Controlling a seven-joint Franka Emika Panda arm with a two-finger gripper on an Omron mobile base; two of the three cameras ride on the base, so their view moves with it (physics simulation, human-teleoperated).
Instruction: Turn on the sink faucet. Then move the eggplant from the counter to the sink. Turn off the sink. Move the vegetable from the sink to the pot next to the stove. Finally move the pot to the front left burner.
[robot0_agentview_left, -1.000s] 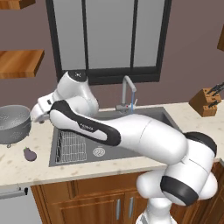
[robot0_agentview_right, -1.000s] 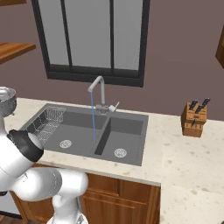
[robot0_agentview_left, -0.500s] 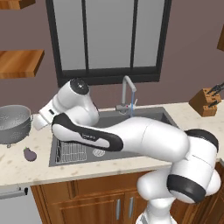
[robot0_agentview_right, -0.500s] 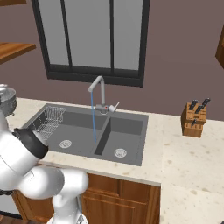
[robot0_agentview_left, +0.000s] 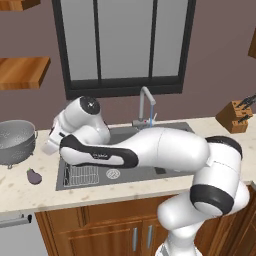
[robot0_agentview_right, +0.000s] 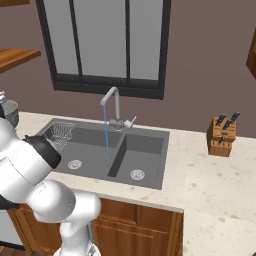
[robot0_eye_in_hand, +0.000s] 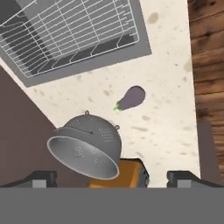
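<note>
One step is done — water runs from the sink faucet (robot0_agentview_right: 113, 102); the arm has swung left, its tool (robot0_eye_in_hand: 111, 177) wide open and empty above the eggplant (robot0_eye_in_hand: 132, 97), lying on the surface (robot0_eye_in_hand: 166, 100) near the colander (robot0_eye_in_hand: 87, 146).

Arm farther left, toward eggplant (robot0_eye_in_hand: 132, 97).

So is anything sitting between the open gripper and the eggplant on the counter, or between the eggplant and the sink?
Nothing visible blocks either path. In the hand view the eggplant lies alone on bare counter, with the colander off to one side, apart from it. The open gripper looks down over it. The sink edge is beside it.
</note>
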